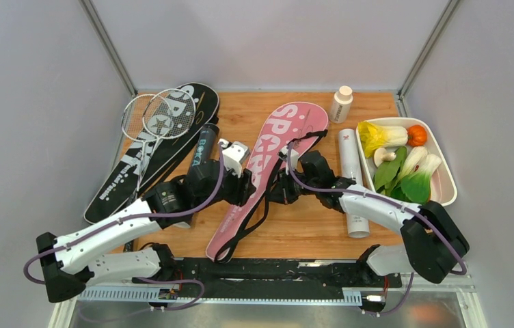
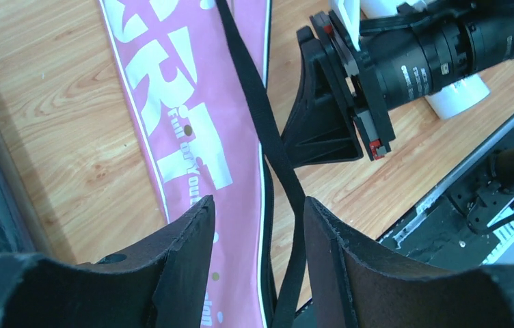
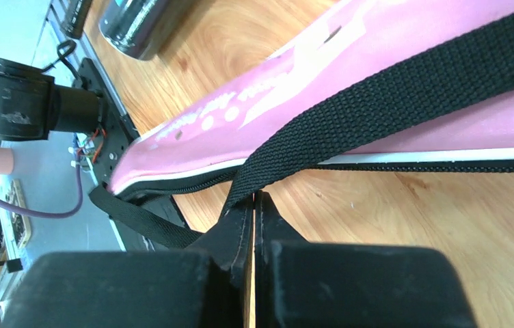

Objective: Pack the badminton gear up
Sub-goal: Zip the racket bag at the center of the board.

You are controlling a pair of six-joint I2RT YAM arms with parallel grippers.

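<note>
The pink "SPORT" bag (image 1: 281, 137) lies diagonally across the middle of the table, its black strap (image 1: 251, 219) trailing along its right edge. My left gripper (image 2: 260, 213) stands open just above the bag's narrow part (image 2: 193, 137), with the bag's edge and the strap (image 2: 254, 102) below its fingers. From the right, my right gripper (image 3: 254, 197) is shut, its tips pinching the strap (image 3: 391, 89) beside the bag (image 3: 411, 41). Two rackets (image 1: 162, 116) rest on the black bag (image 1: 114, 188) at the left. A black tube (image 1: 203, 147) and a white tube (image 1: 353, 184) lie on either side of the pink bag.
A small white bottle (image 1: 341, 104) stands at the back. At the right stands a white tray (image 1: 445, 181) of toy vegetables. The two grippers (image 1: 244, 188) (image 1: 278, 190) are close together over the bag. The arms' black base rail (image 1: 275, 270) runs along the near edge.
</note>
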